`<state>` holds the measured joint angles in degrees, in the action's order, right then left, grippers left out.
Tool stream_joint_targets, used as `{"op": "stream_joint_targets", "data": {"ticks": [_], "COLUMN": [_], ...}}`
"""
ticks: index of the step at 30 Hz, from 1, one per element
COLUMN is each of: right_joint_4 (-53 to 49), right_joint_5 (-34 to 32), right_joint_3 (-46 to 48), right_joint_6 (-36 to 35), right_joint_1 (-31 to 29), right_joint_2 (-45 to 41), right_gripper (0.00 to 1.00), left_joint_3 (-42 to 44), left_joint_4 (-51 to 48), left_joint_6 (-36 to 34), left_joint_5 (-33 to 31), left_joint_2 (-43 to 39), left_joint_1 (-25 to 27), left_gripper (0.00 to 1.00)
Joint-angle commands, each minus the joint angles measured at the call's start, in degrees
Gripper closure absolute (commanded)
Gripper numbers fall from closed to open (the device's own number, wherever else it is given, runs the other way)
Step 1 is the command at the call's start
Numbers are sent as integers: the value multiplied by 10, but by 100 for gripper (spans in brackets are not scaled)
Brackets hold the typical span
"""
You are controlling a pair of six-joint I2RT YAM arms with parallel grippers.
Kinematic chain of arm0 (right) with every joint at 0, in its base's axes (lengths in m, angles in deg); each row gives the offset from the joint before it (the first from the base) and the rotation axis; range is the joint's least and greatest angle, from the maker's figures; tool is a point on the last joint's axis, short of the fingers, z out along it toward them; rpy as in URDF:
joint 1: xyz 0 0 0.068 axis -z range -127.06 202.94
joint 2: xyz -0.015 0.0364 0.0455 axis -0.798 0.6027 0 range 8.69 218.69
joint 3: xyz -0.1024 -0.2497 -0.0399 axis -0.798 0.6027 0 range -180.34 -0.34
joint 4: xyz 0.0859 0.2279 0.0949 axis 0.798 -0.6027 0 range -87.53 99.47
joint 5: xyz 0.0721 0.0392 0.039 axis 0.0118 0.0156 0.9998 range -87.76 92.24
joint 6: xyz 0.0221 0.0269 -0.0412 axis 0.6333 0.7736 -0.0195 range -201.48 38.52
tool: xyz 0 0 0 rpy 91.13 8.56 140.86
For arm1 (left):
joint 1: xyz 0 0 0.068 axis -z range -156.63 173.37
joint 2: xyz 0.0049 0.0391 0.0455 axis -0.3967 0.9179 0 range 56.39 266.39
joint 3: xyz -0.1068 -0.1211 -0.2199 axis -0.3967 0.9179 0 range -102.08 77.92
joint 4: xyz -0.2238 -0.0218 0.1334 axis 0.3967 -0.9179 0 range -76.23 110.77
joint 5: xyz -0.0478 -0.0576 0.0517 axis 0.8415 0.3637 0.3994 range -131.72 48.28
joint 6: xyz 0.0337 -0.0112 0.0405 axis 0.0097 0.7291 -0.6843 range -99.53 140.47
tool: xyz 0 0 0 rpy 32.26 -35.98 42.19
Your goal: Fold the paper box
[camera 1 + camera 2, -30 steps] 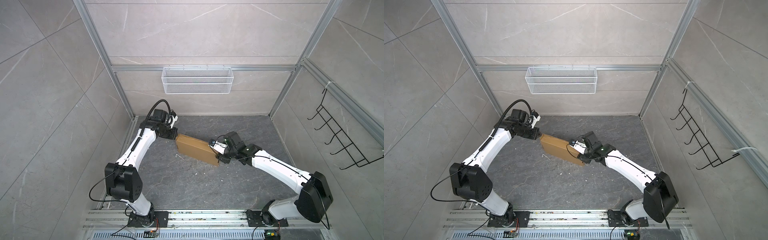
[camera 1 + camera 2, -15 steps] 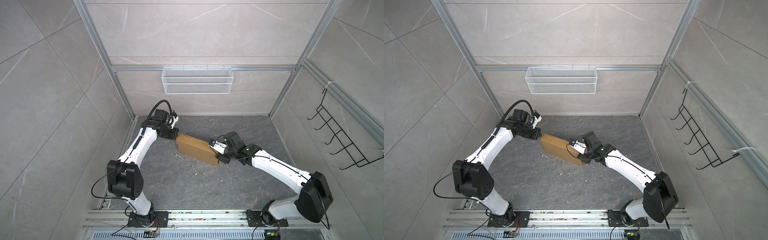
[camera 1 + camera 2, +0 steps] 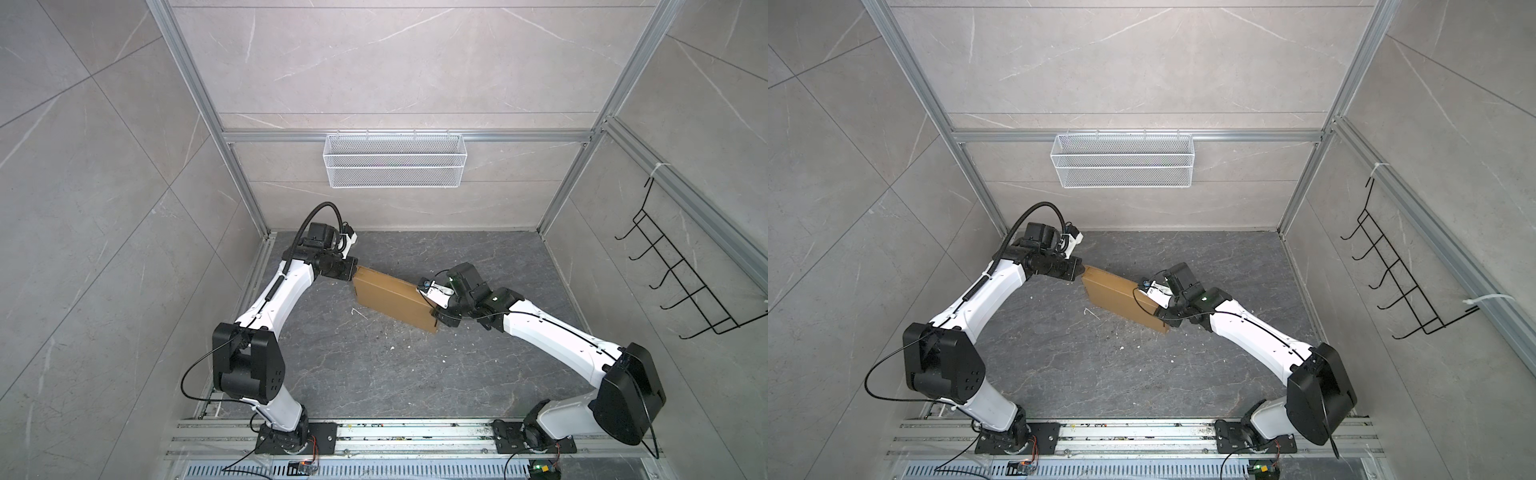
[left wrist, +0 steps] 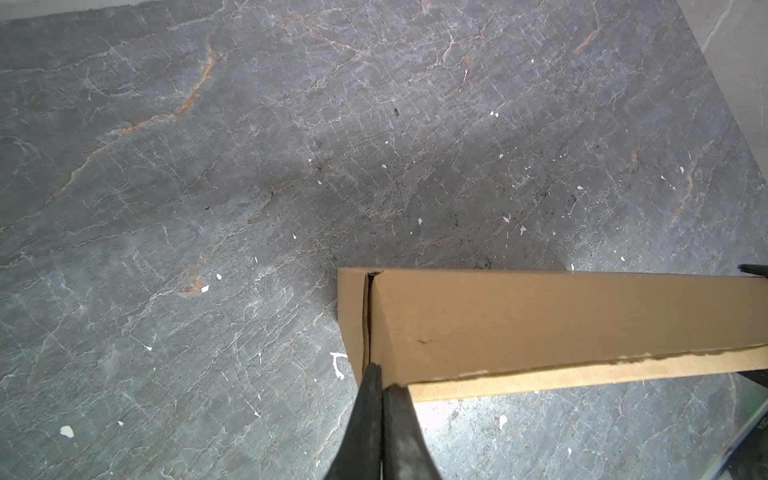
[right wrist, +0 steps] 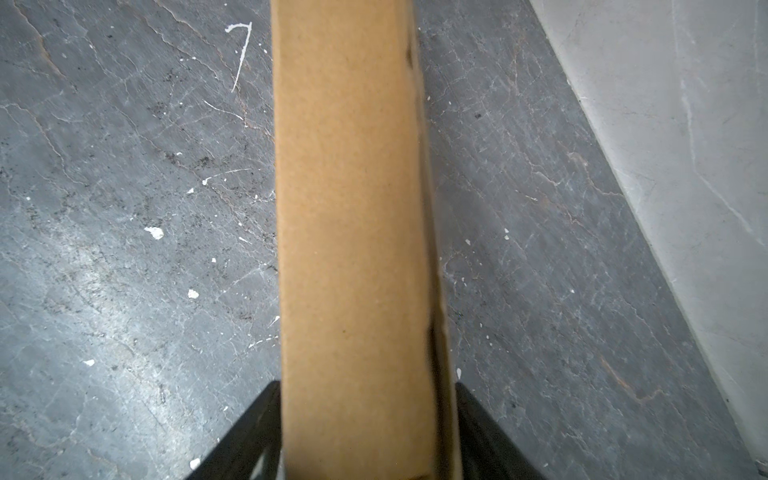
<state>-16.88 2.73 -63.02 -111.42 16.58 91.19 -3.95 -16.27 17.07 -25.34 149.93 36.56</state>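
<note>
The paper box (image 3: 392, 301) (image 3: 1121, 297) is a closed, shallow brown cardboard form lying slantwise on the dark stone floor. My right gripper (image 3: 434, 316) (image 3: 1160, 313) grips its right end, one black finger (image 5: 257, 424) on each side of the narrow wall (image 5: 353, 208). At the box's far left corner is my left gripper (image 3: 354, 274) (image 3: 1080, 272). In the left wrist view that gripper (image 4: 382, 376) is shut, with its fingertips pressed together against the corner of the box (image 4: 540, 324), beside a slit between two panels. Nothing shows between them.
A white wire basket (image 3: 395, 166) (image 3: 1121, 162) hangs on the back wall. A black hook rack (image 3: 681, 270) (image 3: 1391, 274) is on the right wall. Small white scraps (image 3: 357, 311) dot the floor near the box. Aluminium rails run along the front.
My left gripper's fingers have closed fully at the box corner, and the left arm shifted slightly. The box and the right arm have not moved.
</note>
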Motion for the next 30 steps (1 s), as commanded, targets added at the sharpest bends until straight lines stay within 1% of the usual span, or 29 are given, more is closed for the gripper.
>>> {"op": "stream_joint_targets", "data": {"ticks": [1, 8, 13, 18, 25, 28, 30], "right_joint_4": [-16, -13, -2, 0, 10, 10, -5], "right_joint_5": [8, 10, 21, 35, 82, 60, 50], "right_joint_3": [-22, -36, -44, -61, -92, -107, -128], "right_joint_6": [12, 19, 33, 50, 120, 166, 227], "right_joint_1": [1, -1, -5, -17, -17, -14, -8], "right_joint_2": [10, 12, 12, 23, -6, -8, -7], "right_gripper": [36, 35, 30, 29, 24, 24, 24], "left_joint_3": [15, 30, 35, 42, 42, 43, 41], "left_joint_4": [-34, -28, -22, -22, -23, -23, -25], "left_joint_6": [9, 13, 16, 18, 13, 12, 12], "left_joint_5": [-22, -22, -26, -26, -26, -25, -25], "left_joint_2": [2, 0, -4, -2, -4, -2, -3], "left_joint_1": [-1, -2, -2, -2, -2, -2, -2], "left_gripper": [100, 100, 100, 100, 100, 100, 100]}}
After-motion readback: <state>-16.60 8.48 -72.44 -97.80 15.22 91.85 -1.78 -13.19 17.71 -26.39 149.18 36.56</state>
